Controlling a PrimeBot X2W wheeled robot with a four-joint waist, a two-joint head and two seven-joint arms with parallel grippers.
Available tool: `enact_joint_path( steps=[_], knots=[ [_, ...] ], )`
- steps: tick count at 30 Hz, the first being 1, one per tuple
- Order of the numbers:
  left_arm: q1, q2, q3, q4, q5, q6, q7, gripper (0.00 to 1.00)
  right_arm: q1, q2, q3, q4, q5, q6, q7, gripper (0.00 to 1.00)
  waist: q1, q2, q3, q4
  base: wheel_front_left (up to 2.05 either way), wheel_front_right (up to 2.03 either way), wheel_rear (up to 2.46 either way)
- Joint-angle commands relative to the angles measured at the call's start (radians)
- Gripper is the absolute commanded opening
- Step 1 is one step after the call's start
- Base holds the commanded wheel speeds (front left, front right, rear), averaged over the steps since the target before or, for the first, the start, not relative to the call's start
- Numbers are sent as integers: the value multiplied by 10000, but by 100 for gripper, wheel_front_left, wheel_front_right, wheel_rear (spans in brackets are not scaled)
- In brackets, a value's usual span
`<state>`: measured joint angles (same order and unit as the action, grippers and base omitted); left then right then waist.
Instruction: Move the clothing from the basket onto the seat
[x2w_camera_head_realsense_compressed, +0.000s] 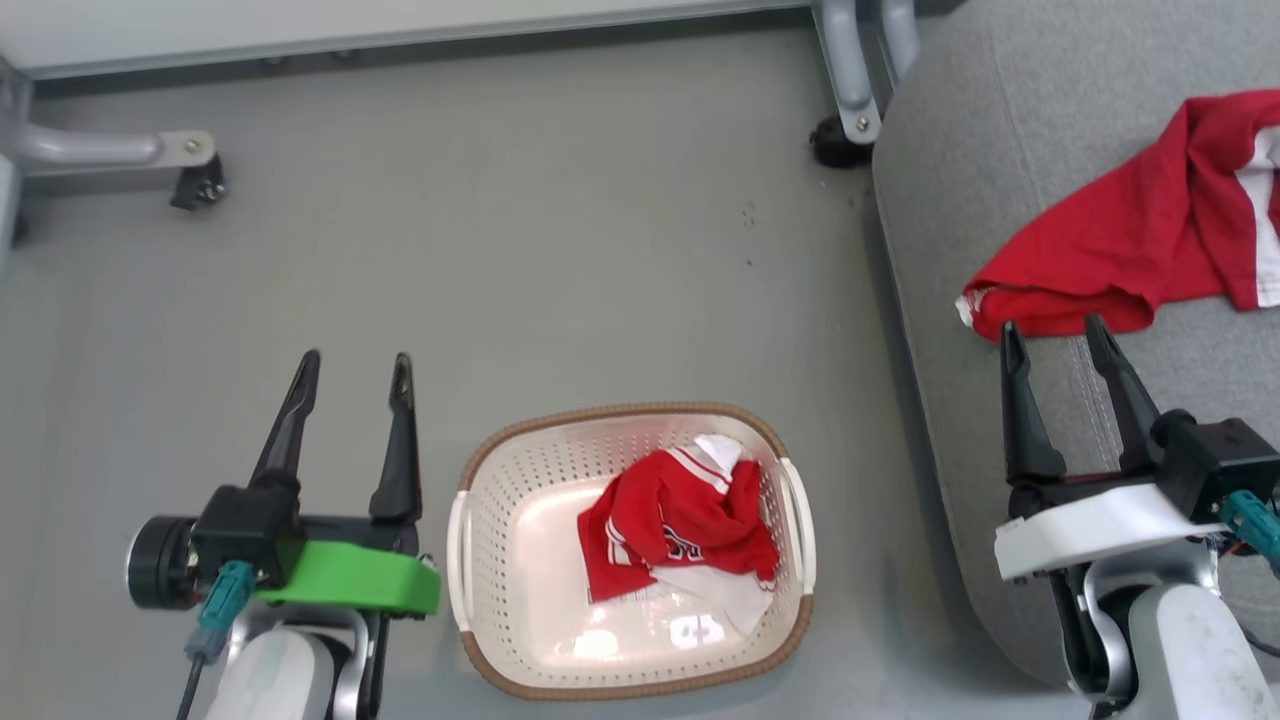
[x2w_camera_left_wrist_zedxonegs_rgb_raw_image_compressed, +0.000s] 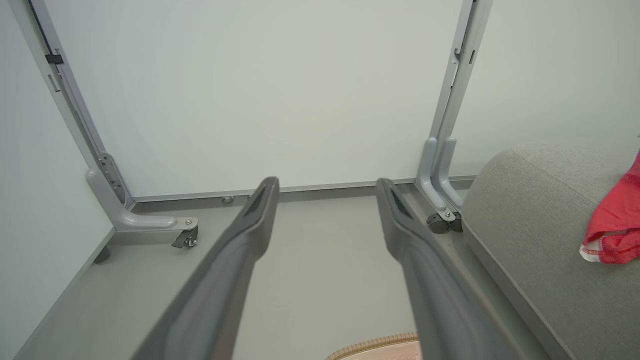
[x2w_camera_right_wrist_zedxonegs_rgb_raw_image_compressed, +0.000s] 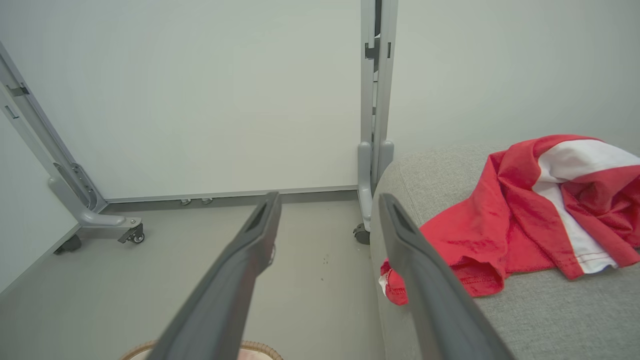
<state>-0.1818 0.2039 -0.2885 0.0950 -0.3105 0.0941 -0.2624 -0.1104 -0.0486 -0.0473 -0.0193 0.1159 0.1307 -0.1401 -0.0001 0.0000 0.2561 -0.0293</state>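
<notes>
While the basket (x2w_camera_head_realsense_compressed: 497, 520) holds one garment (x2w_camera_head_realsense_compressed: 680, 525), the seat (x2w_camera_head_realsense_compressed: 1000, 150) holds another (x2w_camera_head_realsense_compressed: 1110, 250).

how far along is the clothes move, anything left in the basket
About halfway. Done: one red garment lies on the seat. In hand: nothing; the left gripper and the right gripper are both open and empty. Left: the second red garment, the lettered one, sits crumpled in the basket.

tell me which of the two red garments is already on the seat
The red garment spread on the grey seat, near the right gripper; the other garment lies crumpled in the basket.
</notes>
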Motion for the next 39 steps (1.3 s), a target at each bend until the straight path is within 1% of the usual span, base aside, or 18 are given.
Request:
enact_joint_path(
  steps=[1,4,9,15,21,26,39],
  knots=[
    [303,-74,174,23,51,-12,-33,100,299,-37,-33,-99,-38,1,100,100,1,0,-697,585,0,0,0],
    [711,-165,500,132,159,-74,-33,100,691,-35,11,-258,-53,-1,329,100,1,0,-1035,690,0,0,0],
    [1327,-265,775,267,385,-253,-34,100,1321,-36,111,-453,33,1,593,100,1,0,-1574,701,0,0,0],
    [1920,-406,807,484,536,-424,-34,100,1989,-34,212,-665,162,1,841,100,1,0,-2133,632,0,0,0],
    [2293,-410,805,731,671,-564,-33,100,2509,-36,173,-850,252,1,1042,100,1,0,-2513,570,0,0,0],
    [2427,-484,835,887,723,-631,-33,100,2749,-34,157,-995,295,1,1203,100,1,0,-2615,558,0,0,0],
    [2333,-658,922,1067,865,-749,-35,100,2769,-34,169,-1167,256,1,1347,100,1,0,-2597,570,0,0,0]
  ],
)
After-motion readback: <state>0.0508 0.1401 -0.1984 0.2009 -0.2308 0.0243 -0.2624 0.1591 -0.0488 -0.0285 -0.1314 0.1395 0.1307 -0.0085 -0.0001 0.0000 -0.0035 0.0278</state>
